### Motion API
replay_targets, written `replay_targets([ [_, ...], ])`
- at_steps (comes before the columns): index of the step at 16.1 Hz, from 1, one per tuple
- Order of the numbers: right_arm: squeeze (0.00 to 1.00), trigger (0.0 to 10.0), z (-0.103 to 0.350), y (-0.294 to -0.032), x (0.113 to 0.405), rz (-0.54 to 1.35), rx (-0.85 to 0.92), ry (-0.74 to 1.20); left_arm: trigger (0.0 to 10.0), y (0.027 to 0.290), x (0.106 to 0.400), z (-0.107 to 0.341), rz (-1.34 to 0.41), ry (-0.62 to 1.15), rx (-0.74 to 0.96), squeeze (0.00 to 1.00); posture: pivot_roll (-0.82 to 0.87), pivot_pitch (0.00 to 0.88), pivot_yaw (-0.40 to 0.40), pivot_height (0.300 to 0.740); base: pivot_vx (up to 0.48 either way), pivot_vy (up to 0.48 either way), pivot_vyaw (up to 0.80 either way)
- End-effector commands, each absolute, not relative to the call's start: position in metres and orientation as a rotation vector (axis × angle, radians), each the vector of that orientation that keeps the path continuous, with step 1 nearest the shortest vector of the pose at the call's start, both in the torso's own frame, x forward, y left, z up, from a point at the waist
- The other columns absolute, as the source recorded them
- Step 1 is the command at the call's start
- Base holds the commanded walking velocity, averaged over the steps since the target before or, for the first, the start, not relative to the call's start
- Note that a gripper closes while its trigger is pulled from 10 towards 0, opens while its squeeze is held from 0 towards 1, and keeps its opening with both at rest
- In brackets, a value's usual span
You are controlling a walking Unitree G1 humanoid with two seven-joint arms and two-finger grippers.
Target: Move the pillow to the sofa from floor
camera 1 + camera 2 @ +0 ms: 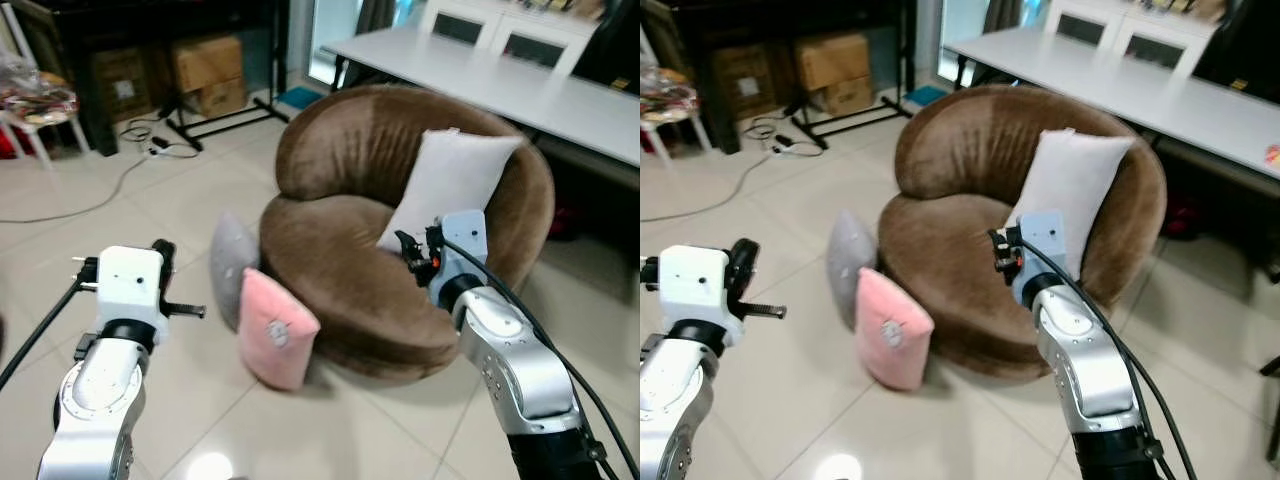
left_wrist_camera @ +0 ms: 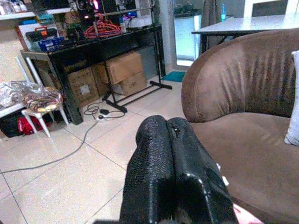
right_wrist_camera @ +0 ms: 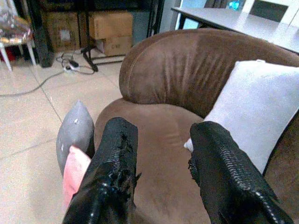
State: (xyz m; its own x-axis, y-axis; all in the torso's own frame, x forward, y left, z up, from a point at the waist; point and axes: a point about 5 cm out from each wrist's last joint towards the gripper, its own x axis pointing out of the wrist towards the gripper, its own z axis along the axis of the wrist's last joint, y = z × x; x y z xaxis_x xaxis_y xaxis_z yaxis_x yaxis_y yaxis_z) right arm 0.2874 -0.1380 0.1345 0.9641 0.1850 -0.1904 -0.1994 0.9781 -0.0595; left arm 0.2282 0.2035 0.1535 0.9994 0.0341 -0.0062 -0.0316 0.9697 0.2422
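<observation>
Three pillows are in view: a white pillow (image 1: 450,185) leaning upright against the backrest of the round brown sofa (image 1: 340,150) right of centre, and two on the floor at the sofa's lower-left edge, a pink pillow (image 1: 276,328) standing on the tiles against the sofa's base and a grey pillow (image 1: 231,265) just behind it, also touching the sofa. Two grippers show. The left gripper (image 2: 175,179) hovers over the tiles at the lower left, near the two floor pillows but apart from them, its black fingers pressed together on nothing. The right gripper (image 3: 163,172) hangs above the sofa seat at centre right, fingers spread with a gap between them, holding nothing. Along the upper right runs one long white table (image 1: 520,85). At the upper left stand cardboard boxes (image 1: 205,70) under a dark shelf, a black stand's feet, and a cable (image 1: 110,185) trailing across the floor.
</observation>
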Motion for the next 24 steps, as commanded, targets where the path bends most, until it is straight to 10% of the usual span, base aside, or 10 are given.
replay_targets([
  [1,0.0,10.0,0.1388,-0.1362,0.2887,0.215,-0.104,0.168,10.0,0.2025,0.2284,0.154,0.019,0.003,0.228,0.0,0.02,0.0,-0.079,0.74,0.0,0.0,0.8],
  [24,0.0,10.0,0.1363,-0.1367,0.2922,0.201,-0.17,0.162,10.0,0.2041,0.2288,0.152,0.008,0.011,0.218,0.0,0.02,0.0,-0.081,0.74,0.338,0.0,0.21],
])
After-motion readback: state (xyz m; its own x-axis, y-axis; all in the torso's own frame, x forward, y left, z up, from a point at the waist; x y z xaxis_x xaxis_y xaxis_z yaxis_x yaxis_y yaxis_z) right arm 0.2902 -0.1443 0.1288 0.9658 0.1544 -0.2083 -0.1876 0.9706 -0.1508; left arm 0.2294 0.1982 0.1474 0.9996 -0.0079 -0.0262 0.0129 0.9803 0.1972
